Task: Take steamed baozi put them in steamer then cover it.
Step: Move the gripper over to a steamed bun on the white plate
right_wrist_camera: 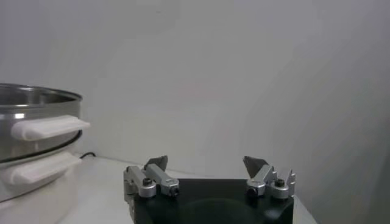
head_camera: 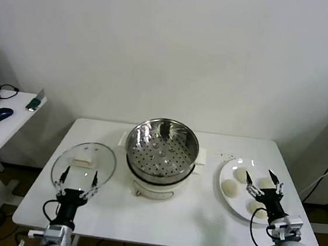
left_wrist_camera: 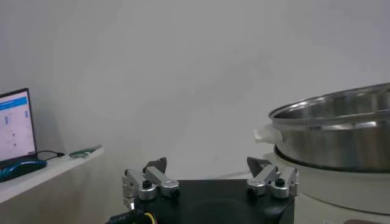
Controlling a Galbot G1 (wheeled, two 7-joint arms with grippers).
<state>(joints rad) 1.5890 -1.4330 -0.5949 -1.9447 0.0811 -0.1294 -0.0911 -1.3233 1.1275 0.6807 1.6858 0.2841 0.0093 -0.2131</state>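
Baozi [head_camera: 230, 188] untouched; both end effectors (L [head_camera: 77, 178], R [head_camera: 263, 181]) raised, spread wide.

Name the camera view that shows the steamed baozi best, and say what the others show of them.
The head view: all four steamed baozi lie in sight on the white plate, partly behind the open right gripper. Neither wrist view shows any baozi; each shows the steamer's side and the wall.
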